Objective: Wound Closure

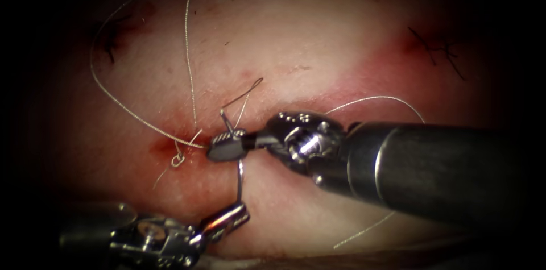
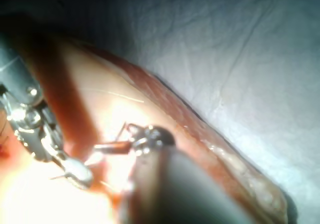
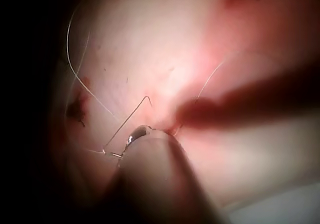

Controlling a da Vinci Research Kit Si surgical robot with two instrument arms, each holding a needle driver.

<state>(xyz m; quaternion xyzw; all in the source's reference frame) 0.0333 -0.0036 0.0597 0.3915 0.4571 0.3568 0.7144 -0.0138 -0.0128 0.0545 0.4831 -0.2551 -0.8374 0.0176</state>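
The tissue point(image 1: 296, 37) has a red-stained cut point(image 1: 165, 146) at centre left. My right tool point(image 1: 226, 148) reaches in over the cut, jaws shut on the curved needle point(image 1: 240, 179) near its thread end. The thread end sticks up above the jaws, free of the tissue. My left tool point(image 1: 236, 213) comes from below, jaws shut on the needle's lower end. Pale thread point(image 1: 114, 99) leaves the cut in a wide loop leftward. A small knot point(image 1: 177, 160) lies by the cut. The left wrist view shows my left tool point(image 2: 112, 146) beside the right tool point(image 2: 75, 170).
Dark old stitches sit at the far right point(image 1: 441, 51) and far left point(image 1: 111, 40) of the tissue. More thread arcs over the right tool's shaft point(image 1: 375, 98) and trails below it point(image 1: 364, 230). A loop of thread lies above the needle's thread end.
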